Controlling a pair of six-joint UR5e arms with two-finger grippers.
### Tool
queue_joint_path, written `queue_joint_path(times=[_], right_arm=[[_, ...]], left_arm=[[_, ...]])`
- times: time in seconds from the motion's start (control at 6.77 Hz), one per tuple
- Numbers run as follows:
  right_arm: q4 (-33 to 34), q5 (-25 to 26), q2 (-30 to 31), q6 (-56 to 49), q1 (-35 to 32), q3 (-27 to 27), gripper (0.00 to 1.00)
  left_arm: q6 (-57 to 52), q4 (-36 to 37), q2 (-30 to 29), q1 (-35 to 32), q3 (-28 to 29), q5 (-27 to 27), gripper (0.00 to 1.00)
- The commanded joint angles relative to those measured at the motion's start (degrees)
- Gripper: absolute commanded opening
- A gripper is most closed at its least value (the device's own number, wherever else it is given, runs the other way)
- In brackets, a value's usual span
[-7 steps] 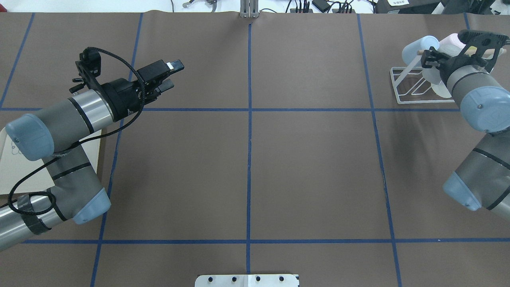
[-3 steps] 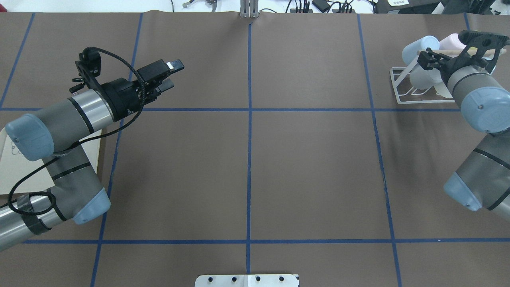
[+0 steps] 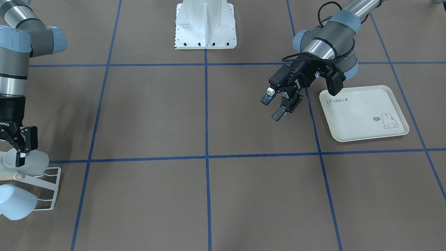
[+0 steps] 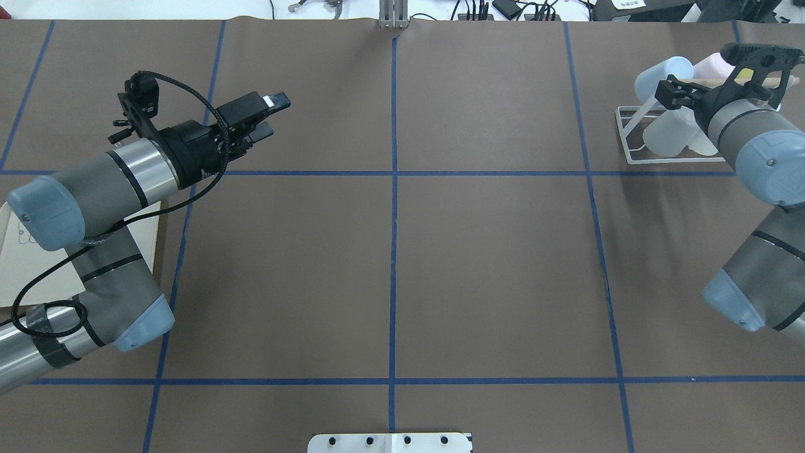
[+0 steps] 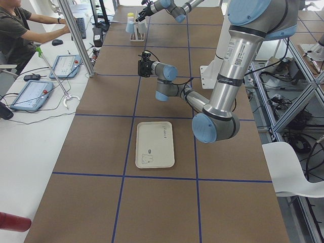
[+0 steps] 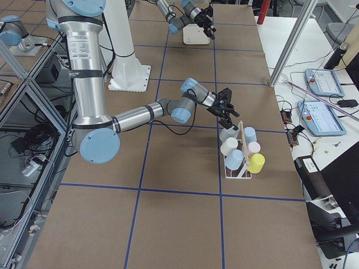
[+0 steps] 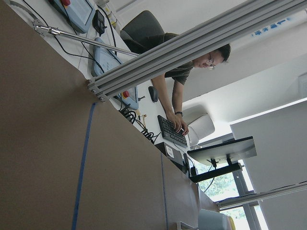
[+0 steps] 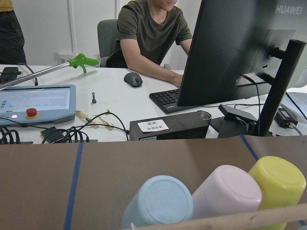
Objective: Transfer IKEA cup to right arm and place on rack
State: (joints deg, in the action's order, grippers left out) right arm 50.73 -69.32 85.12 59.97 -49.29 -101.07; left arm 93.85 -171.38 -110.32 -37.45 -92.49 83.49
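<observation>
The IKEA cup (image 4: pixel 668 134), translucent white, lies tilted on the white wire rack (image 4: pixel 629 135) at the far right; it also shows as cup (image 3: pixel 30 163) and cup (image 6: pixel 228 134). My right gripper (image 3: pixel 16 148) hangs just above it with its fingers spread, one fingertip (image 3: pixel 21 155) overlapping the cup's rim. From overhead that gripper is visible over the rack. My left gripper (image 4: pixel 267 116) hovers open and empty over the far left of the table, also seen as gripper (image 3: pixel 275 106).
On the rack sit a light blue cup (image 8: pixel 158 202), a pink cup (image 8: pixel 225 191) and a yellow cup (image 8: pixel 278 182) behind a wooden peg (image 8: pixel 230 221). A cream rabbit-print tray (image 3: pixel 364 113) lies by the left arm. A person works at the desk beyond.
The white cup has dropped lower and tilted onto the rack, and the right wrist has drawn back a little from it. The left arm has barely shifted.
</observation>
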Motion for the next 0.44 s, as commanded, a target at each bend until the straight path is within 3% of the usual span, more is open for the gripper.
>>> queue_joint_path(times=[0.0, 0.3], right_arm=[[4.69, -10.69, 1.01, -0.38, -3.68, -5.77, 1.0], [18.54, -23.44, 1.45, -9.02, -10.09, -12.81, 1.0]], left_arm=[[-9.34, 9.51, 0.11, -4.19, -3.03, 4.19, 0.99], [-23.73, 16.05, 3.95, -11.12, -5.32, 12.53, 0.99]])
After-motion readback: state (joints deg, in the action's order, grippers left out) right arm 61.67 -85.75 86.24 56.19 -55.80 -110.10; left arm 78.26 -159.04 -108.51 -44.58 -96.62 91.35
